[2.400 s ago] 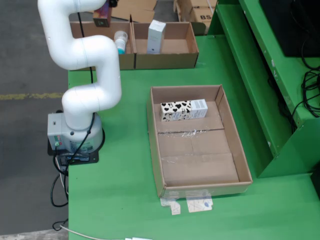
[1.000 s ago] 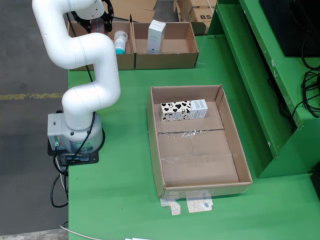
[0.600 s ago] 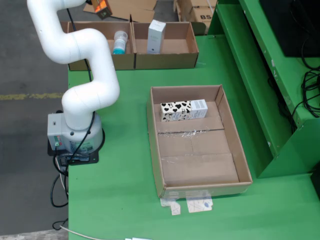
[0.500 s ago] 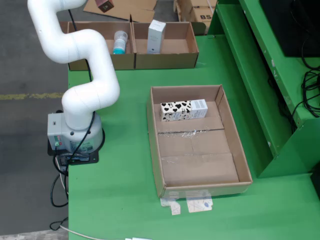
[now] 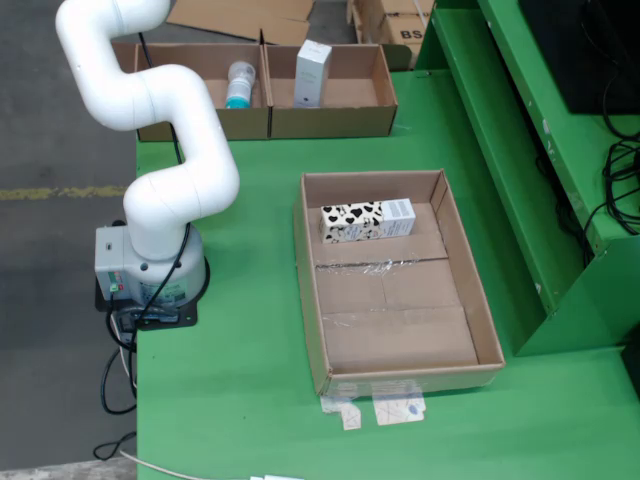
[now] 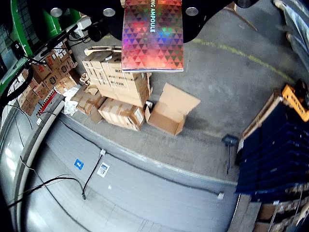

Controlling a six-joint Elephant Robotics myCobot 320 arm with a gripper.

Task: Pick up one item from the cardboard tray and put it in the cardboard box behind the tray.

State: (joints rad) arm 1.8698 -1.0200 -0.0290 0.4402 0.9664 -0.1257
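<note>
The cardboard tray (image 5: 400, 330) lies in the middle of the green table and holds a black-and-white patterned carton (image 5: 366, 220) near its far wall. Behind it stand two cardboard boxes: the left one (image 5: 205, 120) holds a teal-and-white bottle (image 5: 240, 84), the right one (image 5: 340, 122) holds a white carton (image 5: 312, 73). The white arm (image 5: 175, 150) rises out of the top left of the fixed view, so the gripper is out of sight there. In the wrist view a shiny holographic box (image 6: 152, 36) hangs from the gripper's dark body (image 6: 207, 17), over the warehouse floor. The fingers are hidden.
The arm's base (image 5: 150, 270) stands at the table's left edge with cables below it. A raised green shelf (image 5: 520, 150) runs along the right. Paper scraps (image 5: 385, 408) lie in front of the tray. The wrist view shows stacked cartons (image 6: 120, 92) on the floor.
</note>
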